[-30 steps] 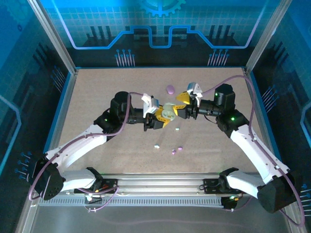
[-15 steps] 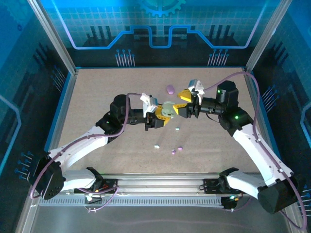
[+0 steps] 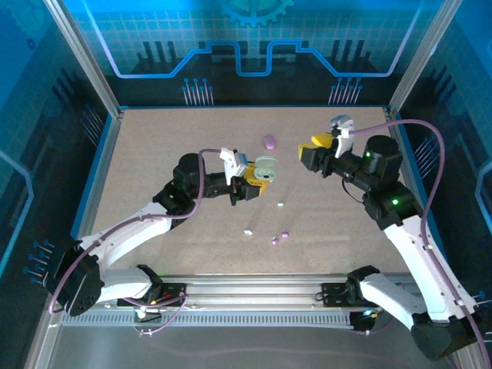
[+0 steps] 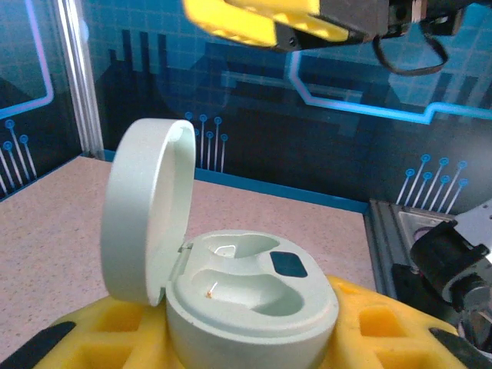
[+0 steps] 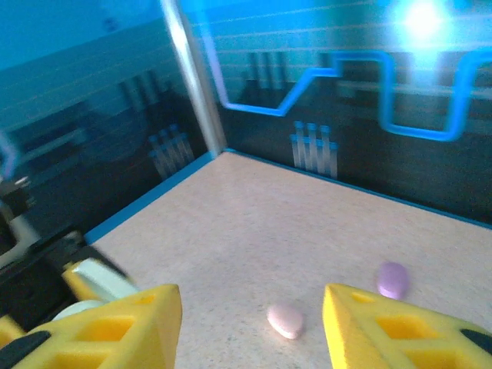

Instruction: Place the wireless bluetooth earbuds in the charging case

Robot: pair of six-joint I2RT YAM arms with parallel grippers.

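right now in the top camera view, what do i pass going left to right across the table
nearer pale earbud → open green case → farther pale earbud → right gripper

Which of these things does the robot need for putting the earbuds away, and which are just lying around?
Needed: open mint case in the left tool; two little pale earbuds on the table.
Lying about: purple case; pink oval near it.
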